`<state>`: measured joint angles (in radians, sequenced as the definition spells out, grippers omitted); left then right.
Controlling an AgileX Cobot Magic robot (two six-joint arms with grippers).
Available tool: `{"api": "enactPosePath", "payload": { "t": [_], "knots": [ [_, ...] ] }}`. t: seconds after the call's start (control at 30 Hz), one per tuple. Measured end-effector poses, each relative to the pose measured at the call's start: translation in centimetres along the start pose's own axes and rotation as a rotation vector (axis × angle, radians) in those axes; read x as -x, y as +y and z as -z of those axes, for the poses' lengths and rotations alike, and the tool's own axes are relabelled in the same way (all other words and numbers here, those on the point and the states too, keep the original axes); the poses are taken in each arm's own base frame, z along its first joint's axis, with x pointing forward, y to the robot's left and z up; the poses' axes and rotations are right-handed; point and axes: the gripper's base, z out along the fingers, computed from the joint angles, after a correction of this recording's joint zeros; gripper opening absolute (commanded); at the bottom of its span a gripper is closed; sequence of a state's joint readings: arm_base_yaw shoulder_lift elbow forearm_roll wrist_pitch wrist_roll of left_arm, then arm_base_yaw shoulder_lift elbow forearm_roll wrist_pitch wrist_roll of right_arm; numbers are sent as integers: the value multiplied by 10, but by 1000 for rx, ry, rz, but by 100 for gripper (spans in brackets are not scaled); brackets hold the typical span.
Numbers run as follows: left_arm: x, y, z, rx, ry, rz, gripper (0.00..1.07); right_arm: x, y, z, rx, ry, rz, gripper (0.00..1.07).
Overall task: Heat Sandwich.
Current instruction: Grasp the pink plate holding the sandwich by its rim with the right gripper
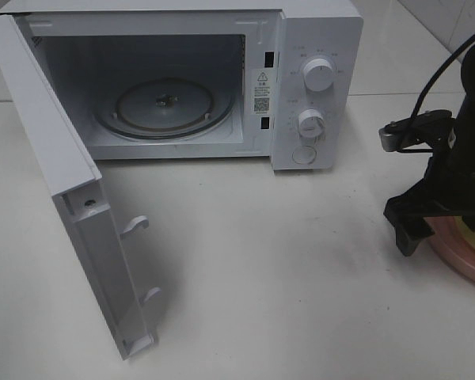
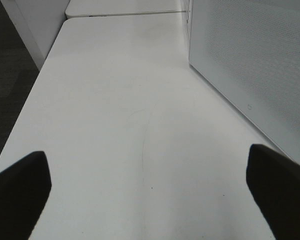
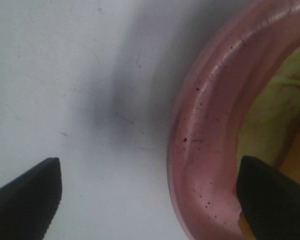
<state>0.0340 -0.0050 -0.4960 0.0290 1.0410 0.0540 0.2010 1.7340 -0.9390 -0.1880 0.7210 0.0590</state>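
From the high camera I see the microwave [image 1: 324, 158] at the back of the white table [image 1: 261, 285]. Its door [image 1: 55, 158] is swung wide open towards the left, and the glass turntable [image 1: 165, 107] shows inside. Two round knobs [image 1: 317, 76] sit one above the other on the front panel.

The sandwich [image 3: 272, 110] lies on the pink plate [image 3: 205, 125] at the far right edge of the table, well apart from the microwave. I can make out only a sliver of it: a pale yellow-green surface with an orange-brown edge inside the plate's rim.

My right hand [image 3: 149, 197] hangs low over the plate's left rim with its fingers spread wide, gripping nothing. One fingertip [image 3: 27, 197] is above bare table just outside the plate, and the other is over the plate's inside, by the sandwich. I cannot tell whether that one touches anything.

My left hand [image 2: 149, 187] is also spread wide and holds nothing, above bare table. A white dotted panel [image 2: 250, 60] of the microwave stands beside it.
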Motion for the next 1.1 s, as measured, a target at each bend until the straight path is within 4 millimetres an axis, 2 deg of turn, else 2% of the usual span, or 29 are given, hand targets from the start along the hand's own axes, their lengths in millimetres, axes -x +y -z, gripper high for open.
{"api": "enactPosePath", "payload": {
  "t": [0.17,0.43,0.63,0.9,1.1],
  "knots": [
    [0,0,0,0,0,0,100,2,0,-1,0,-22,-1,90],
    [0,0,0,0,0,0,100,1,-15,-3,-2,-20,-55,90],
    [0,0,0,0,0,0,100,1,-17,-4,-2,-21,-60,89],
    [0,0,0,0,0,0,100,4,-13,-33,9,50,-48,87],
    [0,0,0,0,0,0,100,5,-12,-43,12,70,-43,85]
  ]
}}
